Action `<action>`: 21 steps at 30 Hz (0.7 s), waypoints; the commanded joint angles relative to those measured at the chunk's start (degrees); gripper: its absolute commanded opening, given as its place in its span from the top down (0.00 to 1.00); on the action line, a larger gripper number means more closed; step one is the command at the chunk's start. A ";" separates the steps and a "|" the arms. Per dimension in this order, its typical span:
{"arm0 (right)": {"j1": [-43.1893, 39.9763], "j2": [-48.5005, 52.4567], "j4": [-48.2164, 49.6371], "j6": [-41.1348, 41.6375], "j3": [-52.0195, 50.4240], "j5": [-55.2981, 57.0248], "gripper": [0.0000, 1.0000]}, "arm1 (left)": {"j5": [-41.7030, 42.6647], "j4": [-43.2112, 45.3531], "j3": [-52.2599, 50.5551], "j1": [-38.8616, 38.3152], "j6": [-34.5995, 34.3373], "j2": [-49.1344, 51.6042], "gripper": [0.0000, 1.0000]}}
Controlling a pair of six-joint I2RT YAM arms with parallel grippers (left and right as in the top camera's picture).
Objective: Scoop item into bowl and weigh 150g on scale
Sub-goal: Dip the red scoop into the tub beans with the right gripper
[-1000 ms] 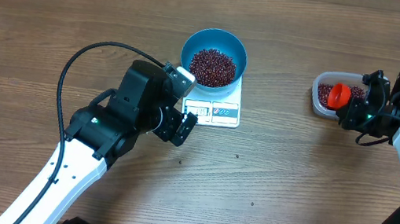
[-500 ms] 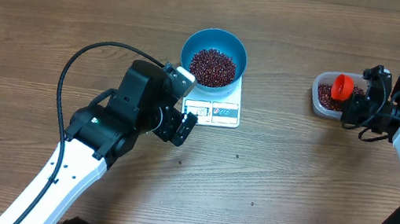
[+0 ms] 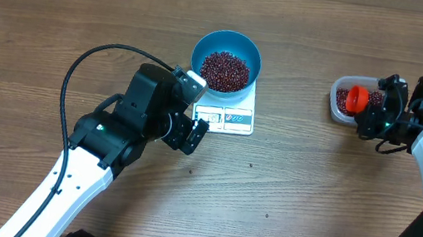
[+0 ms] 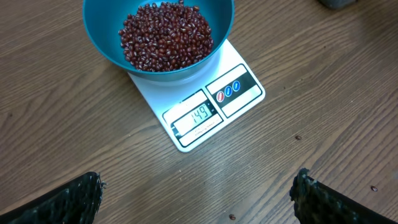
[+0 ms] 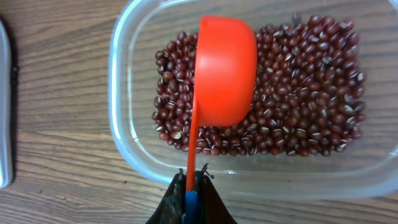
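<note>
The blue bowl [image 3: 198,48] [image 4: 99,31] stands on the white scale [image 3: 238,121] [image 4: 239,90] and holds a heap of dark red beans [image 3: 225,70] [image 4: 165,34]. The scale's display reads 149. My left gripper [image 3: 192,135] [image 4: 198,194] hovers just front-left of the scale, jaws wide open with only bare table between them. At the right, my right gripper [image 3: 373,119] [image 5: 191,186] is shut on the handle of a red scoop [image 3: 356,98] [image 5: 225,71]. The scoop's cup hangs over the beans in the clear container [image 3: 334,101] [image 5: 124,93], outer side toward the camera.
A few stray beans [image 4: 232,216] lie on the wooden table in front of the scale, one of them further right [image 3: 251,165]. The left arm's black cable [image 3: 75,73] loops over the table at the left. A grey edge [image 5: 5,106] shows left of the container.
The red scoop swung slightly toward the far side of the container, then came back over the beans. The left arm, bowl and scale have not moved.
</note>
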 commanded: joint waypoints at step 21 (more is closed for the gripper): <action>-1.62 -6.14 -7.26 1.90 7.43 -5.42 0.96 | 0.39 0.17 0.00 0.09 -0.57 0.26 0.00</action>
